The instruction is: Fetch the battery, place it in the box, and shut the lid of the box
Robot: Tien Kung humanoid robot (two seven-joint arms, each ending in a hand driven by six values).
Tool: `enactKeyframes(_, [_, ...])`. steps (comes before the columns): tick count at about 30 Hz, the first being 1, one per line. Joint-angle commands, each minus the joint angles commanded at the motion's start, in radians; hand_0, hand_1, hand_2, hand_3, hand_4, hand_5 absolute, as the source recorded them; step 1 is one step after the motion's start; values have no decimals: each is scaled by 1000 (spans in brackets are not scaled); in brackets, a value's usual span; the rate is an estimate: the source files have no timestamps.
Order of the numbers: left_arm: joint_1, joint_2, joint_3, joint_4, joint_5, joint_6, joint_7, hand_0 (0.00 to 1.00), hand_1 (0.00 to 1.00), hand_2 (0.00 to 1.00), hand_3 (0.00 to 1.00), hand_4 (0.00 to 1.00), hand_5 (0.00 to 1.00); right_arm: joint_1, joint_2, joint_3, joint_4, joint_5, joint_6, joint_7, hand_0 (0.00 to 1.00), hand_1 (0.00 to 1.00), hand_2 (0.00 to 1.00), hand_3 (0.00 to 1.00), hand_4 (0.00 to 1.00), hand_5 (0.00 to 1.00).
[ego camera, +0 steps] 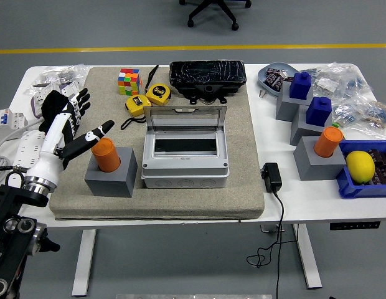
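An orange cylindrical battery point(106, 154) stands upright in a grey block holder point(111, 176) on the left part of the grey mat point(180, 202). My left hand point(86, 119) hovers just left of and above it, fingers spread and open, thumb pointing toward the battery's top without holding it. The grey box point(185, 163) sits at the mat's centre, right of the holder. Its windowed lid point(185, 119) stands open at the back, and the inside looks dark with nothing visible in it. My right arm is out of view.
Behind the box lie a Rubik's cube point(129, 81), two yellow tape measures point(157, 93) and a black tray point(207, 78). At the right stand grey blocks with blue caps point(300, 85) and an orange one point(329, 141), a blue bin with a lemon point(360, 166), and a black adapter point(271, 176).
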Motion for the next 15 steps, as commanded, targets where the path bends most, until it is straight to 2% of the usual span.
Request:
enactKeyframes(2, [0, 1, 4, 1, 19, 9, 2, 998, 998, 998, 998, 998, 419, 1, 0, 0, 0, 0, 0, 0, 609, 544, 574, 531, 938, 725])
enactKeyframes(5, [1, 4, 17, -2, 60, 20, 9, 998, 998, 998, 998, 998, 419, 3, -1, 1, 0, 0, 0, 1, 609, 544, 574, 531, 938, 725])
enactKeyframes(15, [16, 10, 69, -17, 114, 10, 33, 998, 998, 998, 998, 998, 400, 4, -2, 4, 0, -2, 0, 1, 609, 544, 573, 531, 939, 725])
